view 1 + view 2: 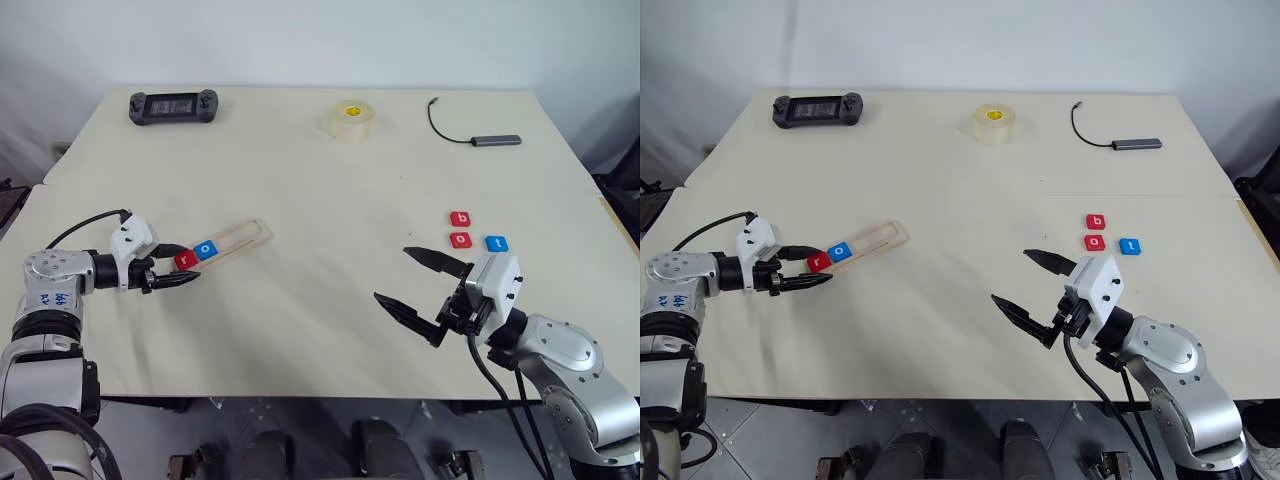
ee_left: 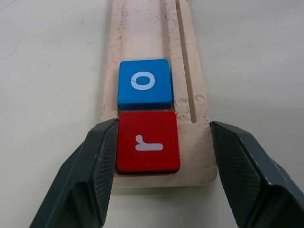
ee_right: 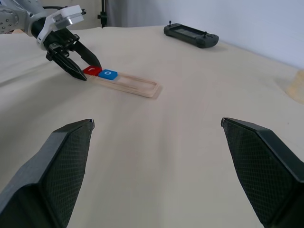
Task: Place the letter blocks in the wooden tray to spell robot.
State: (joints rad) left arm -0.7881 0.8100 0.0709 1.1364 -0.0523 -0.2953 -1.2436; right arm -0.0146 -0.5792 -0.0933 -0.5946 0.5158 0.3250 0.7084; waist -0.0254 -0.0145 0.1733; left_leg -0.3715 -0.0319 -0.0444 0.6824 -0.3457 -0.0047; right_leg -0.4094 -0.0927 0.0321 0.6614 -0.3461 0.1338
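Our left tool (image 2: 162, 126) clamps the near end of the wooden tray (image 2: 142, 28), where the r block (image 2: 148, 141) and blue o block (image 2: 145, 83) sit first and second. The right tool (image 1: 393, 273) hangs wide open and empty (the b block (image 1: 460, 218), red o block (image 1: 460, 239) and t block (image 1: 497, 243) lie close by on the counter (image 1: 300, 160)). We should steady the tray and fetch b next, setting it flat against the o.

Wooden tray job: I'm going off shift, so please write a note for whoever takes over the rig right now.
Left gripper: closed on the near end of the wooden tray, fingers either side of the r.
Right gripper: open, empty, above the table.
Done: red r and blue o sit in the tray.
Left: red b, red o and blue t lie loose by the right gripper.
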